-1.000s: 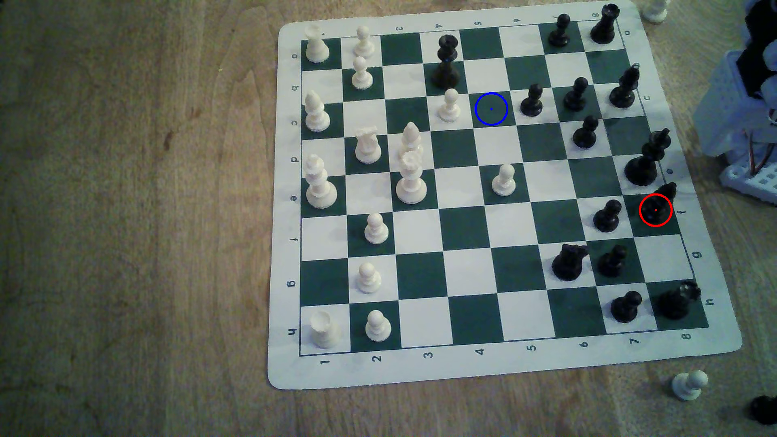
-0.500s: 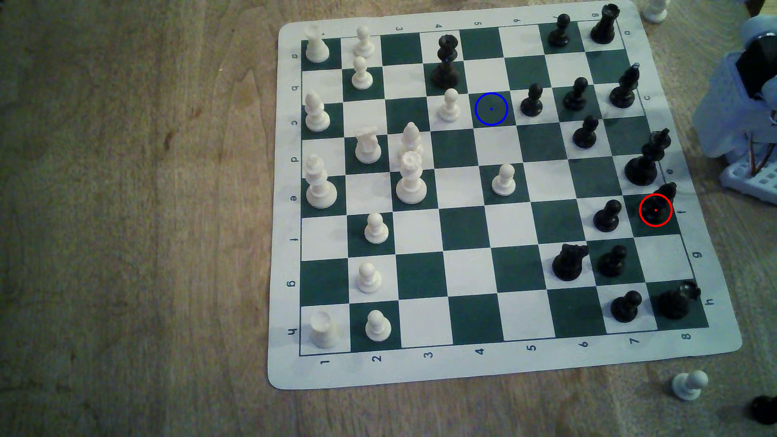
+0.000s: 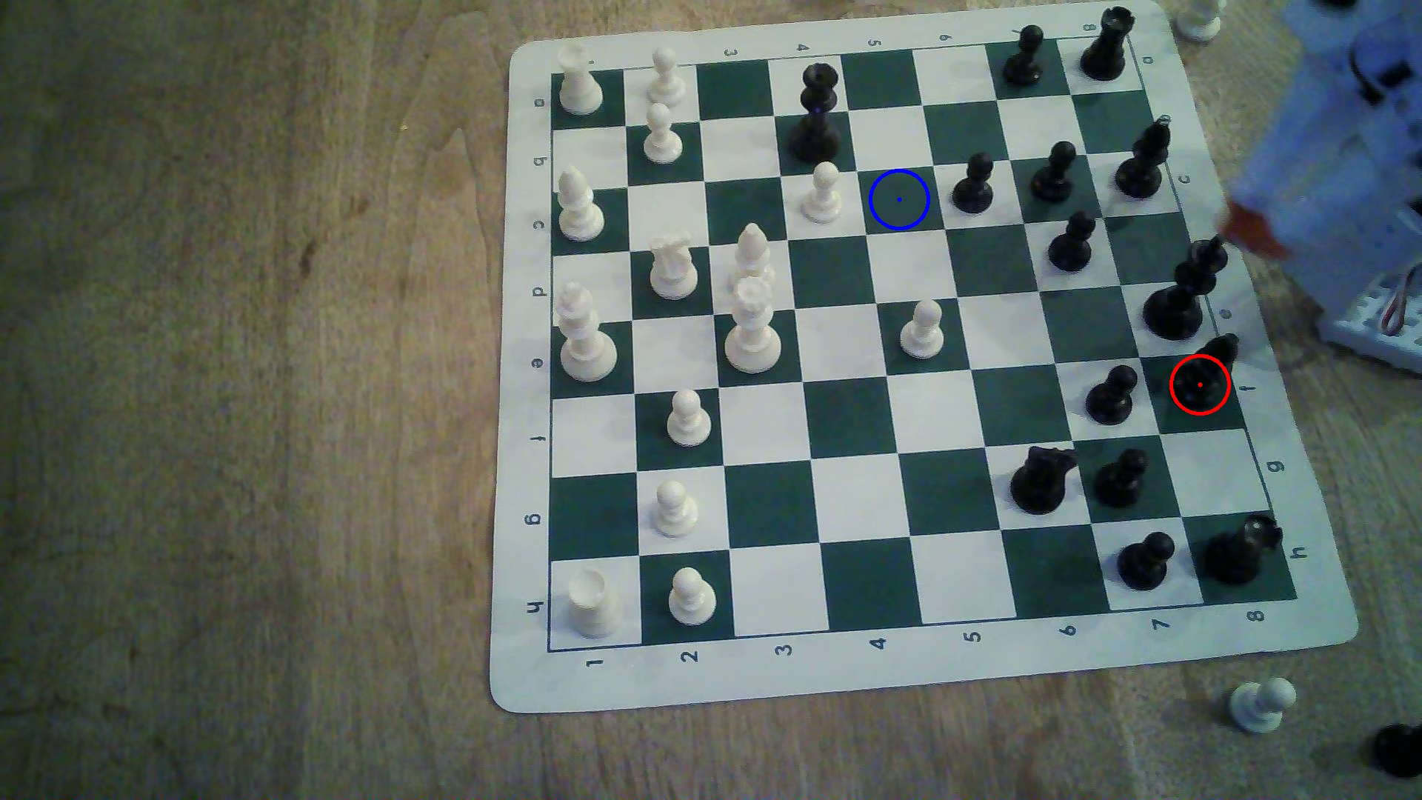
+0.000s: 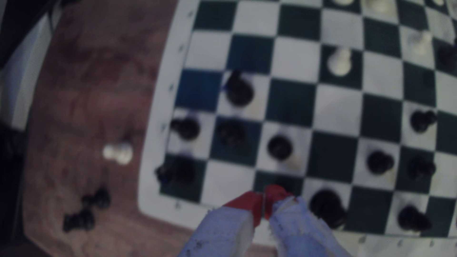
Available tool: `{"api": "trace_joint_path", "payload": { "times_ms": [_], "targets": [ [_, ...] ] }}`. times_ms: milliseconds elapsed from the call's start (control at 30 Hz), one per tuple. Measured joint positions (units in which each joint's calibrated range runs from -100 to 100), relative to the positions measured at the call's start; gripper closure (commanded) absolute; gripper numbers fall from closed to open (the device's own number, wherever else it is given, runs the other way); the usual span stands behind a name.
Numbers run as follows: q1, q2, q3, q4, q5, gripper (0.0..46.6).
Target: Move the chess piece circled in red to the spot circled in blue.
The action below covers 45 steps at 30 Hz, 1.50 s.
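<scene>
- Arm leaned in over the board's corner at the exterior view's upper right, blurred, its red-tipped fingers hanging above the board edge.
- Fingers in the wrist view: the two red tips nearly met, a thin slit between them, nothing held.
- Red-circled bishop stood upright on its dark green edge square, below the fingers in the exterior view, apart from them; the black king stood between bishop and fingers.
- Blue-ringed square lay well away from the fingers toward the exterior view's left, bare, between a white pawn and a black pawn.
- Against the frame half a second earlier: the arm had swung out from the right border and the red tips had come into sight; no piece had shifted.
- Wrist view showed the slit between the tips and loose black pieces on the bench beside a standing white pawn; the exterior view alone carried the red and blue marks.
</scene>
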Motion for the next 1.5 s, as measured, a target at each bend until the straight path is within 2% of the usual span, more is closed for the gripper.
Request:
{"api": "trace_joint_path", "payload": {
  "times_ms": [133, 367, 567, 733, 933, 1067, 1300, 1500],
  "targets": [
    [-2.80, 2.51, -0.63, 1.35, -1.86, 46.4],
    [-3.76, 4.36, 0.36, 1.35, -2.78, 46.4],
    [-5.09, 4.52, 3.71, 2.71, -2.25, 35.4],
    [-5.68, 7.04, 4.16, -0.24, -2.15, 33.0],
    [-3.17, 13.32, 5.69, -8.84, -2.00, 33.6],
    [-1.70, 16.51, 8.95, -10.76, -0.44, 33.9],
    [0.74, 15.17, 13.10, -7.97, 1.90, 34.2],
    [0.74, 13.41, 13.19, -5.90, 2.15, 34.5]
  ]
}}
